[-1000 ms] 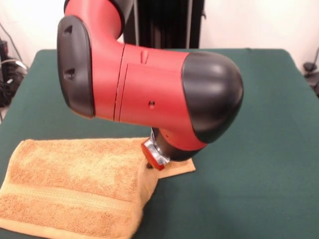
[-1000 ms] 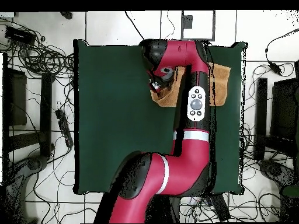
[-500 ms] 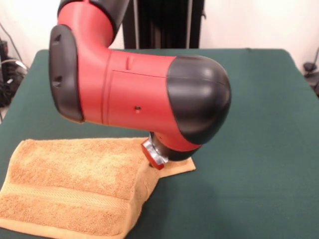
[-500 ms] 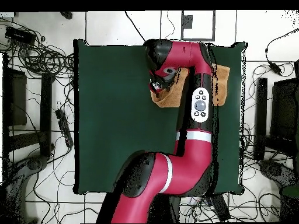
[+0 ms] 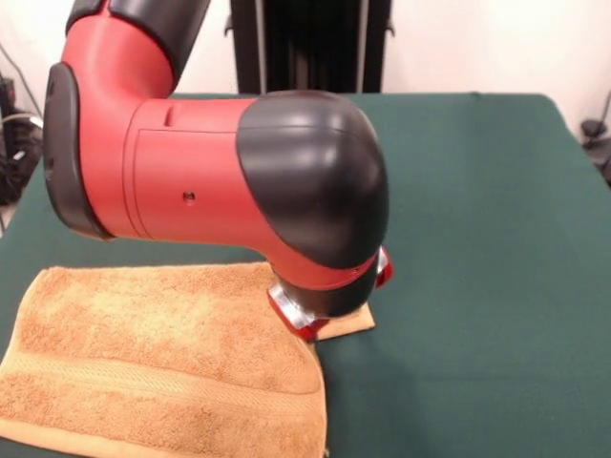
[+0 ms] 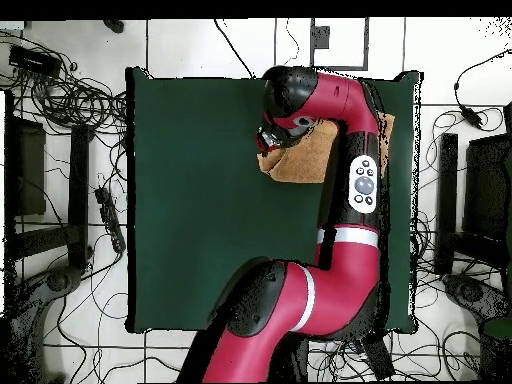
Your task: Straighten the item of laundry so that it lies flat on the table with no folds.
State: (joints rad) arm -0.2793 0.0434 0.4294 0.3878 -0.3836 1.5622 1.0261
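At the table's front-left corner in the front view, the towel (image 5: 162, 367): orange-tan terry, lying mostly flat, one paler woven band running across it near the lower edge. Cut off by the picture's bottom edge and reaching the left one too. Right side ends in a straight hem dropping from under the arm's end; beyond that, a small paler flap (image 5: 346, 322) sticking out to the right on the green cloth, seemingly a turned-over or tucked corner, though hard to tell which. Far upper right corner hidden behind the arm.

In the overhead view, same towel (image 6: 300, 160) near the top edge of the table, toward the right; only a tan patch left of the arm and a thin strip beyond it showing, middle covered by the arm.

Directly over the towel's right part, the arm (image 5: 220, 181): big red and black wrist filling much of the front view, blocking the table behind it. Below it, a metal ring with red tabs, just above or on the cloth; contact not clear. Gripper (image 6: 270, 142) barely glimpsed from above as a dark and red cluster at the towel's left corner; cannot tell whether jaws spread or closed, nor whether pinching cloth.

Around it all, the table (image 5: 477, 239), dark green, bare on the right half.
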